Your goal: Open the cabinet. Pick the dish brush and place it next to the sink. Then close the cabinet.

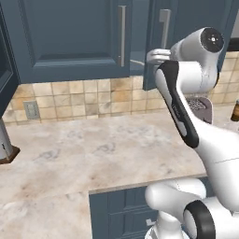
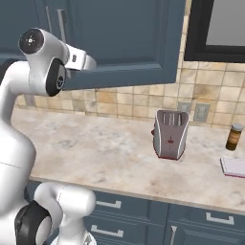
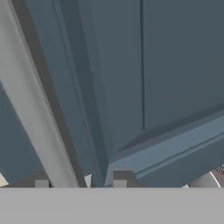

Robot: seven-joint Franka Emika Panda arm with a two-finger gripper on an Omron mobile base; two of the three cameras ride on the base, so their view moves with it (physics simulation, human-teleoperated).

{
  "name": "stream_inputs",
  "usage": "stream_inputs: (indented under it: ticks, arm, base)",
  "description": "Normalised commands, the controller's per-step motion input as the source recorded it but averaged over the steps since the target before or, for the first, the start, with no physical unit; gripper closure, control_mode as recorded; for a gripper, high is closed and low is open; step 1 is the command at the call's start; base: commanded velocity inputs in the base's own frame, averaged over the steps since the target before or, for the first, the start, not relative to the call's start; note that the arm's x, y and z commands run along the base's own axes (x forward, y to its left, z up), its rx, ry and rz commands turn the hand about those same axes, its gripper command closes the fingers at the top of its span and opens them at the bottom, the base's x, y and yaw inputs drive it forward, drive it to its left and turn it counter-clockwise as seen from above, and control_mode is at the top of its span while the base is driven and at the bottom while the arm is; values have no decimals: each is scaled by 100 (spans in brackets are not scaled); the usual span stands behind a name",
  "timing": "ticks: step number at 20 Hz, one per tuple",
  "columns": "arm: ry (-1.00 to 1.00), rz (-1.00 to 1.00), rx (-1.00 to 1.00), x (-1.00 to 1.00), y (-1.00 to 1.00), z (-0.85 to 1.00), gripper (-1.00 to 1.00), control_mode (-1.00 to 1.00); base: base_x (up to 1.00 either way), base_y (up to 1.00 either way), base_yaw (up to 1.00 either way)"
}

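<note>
Two slate-blue doors front the cabinet point(image 1: 70, 37), and the right one point(image 1: 161, 42) stands slightly ajar as the white arm reaches up to its silver bar handle point(image 1: 164, 25), apparently to pull it wider. Whether the pincer point(image 3: 81, 181) has closed on the bar cannot be told. The dish brush is presumably inside. A toaster point(image 2: 170, 134) waits on the counter point(image 1: 84, 154).

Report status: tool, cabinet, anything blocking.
Tool at the cabinet's right door, by its bar handle; tips slightly apart, grip unconfirmed. Right door ajar, left door shut. Toaster on counter below, clear of the arm.
</note>
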Motion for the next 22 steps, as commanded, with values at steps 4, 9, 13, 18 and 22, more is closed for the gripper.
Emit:
stream_inputs:
  ticks: [4,9,13,18,22]
  arm:
    - [2,-1,0,-100,-91,10,100,-100]
    - [11,0,-3,-100,-41,0,-100,-100]
    - [1,6,-24,-100,57,0,-100,-100]
    - [0,7,-53,-91,100,0,-100,-100]
    - [7,3,-60,47,96,-12,-100,-100]
  base:
    - [0,0,0]
    - [0,0,0]
    - [0,0,0]
    - [0,0,0]
    - [0,0,0]
